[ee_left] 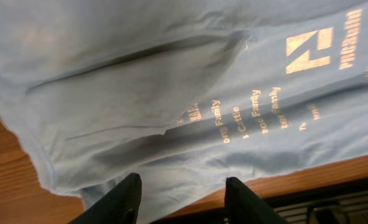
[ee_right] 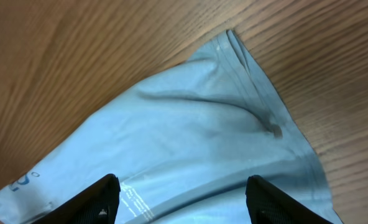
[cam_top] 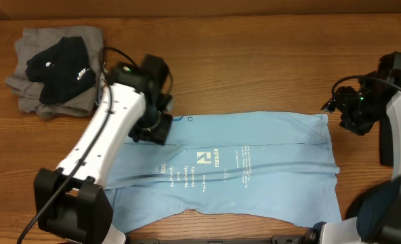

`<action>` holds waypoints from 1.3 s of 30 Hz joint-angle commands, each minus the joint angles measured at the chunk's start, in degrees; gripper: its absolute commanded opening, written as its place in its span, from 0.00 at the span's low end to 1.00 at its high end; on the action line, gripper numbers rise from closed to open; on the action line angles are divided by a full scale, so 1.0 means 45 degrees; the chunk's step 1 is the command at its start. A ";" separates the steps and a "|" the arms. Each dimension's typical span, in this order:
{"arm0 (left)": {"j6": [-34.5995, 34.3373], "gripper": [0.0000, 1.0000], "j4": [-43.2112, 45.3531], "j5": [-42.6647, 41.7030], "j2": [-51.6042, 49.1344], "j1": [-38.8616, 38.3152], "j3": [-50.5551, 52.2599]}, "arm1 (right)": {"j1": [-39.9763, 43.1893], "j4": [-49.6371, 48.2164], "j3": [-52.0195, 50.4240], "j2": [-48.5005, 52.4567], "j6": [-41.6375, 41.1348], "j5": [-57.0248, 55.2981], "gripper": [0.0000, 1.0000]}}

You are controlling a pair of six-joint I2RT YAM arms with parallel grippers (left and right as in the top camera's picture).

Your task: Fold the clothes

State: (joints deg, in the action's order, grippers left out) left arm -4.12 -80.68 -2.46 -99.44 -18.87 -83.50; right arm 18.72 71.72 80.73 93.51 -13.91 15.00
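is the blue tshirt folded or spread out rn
Partly folded: the light blue T-shirt lies wide across the table, lettering showing, with long creases. Whether the sleeves are tucked under, cannot tell.

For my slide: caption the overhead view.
Left gripper and right gripper open above a blue T-shirt on the table; dark clothes piled top left.

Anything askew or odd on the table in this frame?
The light blue T-shirt lies wrinkled, a long crease running across its lettering. The grey and black garments at the far left corner sit in a loose heap, not squared.
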 commanded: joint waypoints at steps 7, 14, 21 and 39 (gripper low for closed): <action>-0.0704 0.52 0.2327 0.0680 0.0243 -0.0039 0.2181 | 0.0053 -0.1039 -0.1190 0.0403 -0.1069 -0.1015 0.57; -0.0291 0.56 0.2909 0.0695 0.0214 -0.0029 0.3089 | 0.0117 -0.1982 -0.2637 0.1243 -0.1928 -0.1758 0.68; -0.0228 0.48 0.4333 0.0695 0.0185 0.0083 0.4765 | 0.0131 -0.3366 -0.3453 0.1739 -0.2152 -0.2069 0.67; -0.0316 0.04 0.3643 0.0962 0.0189 0.1821 0.5163 | 0.0316 -0.2958 -0.3249 0.1666 -0.2705 -0.2521 0.04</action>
State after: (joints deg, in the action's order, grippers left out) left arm -5.58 -63.86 1.34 -99.42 -11.57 -60.60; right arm 19.27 57.93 62.92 101.75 -26.76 4.51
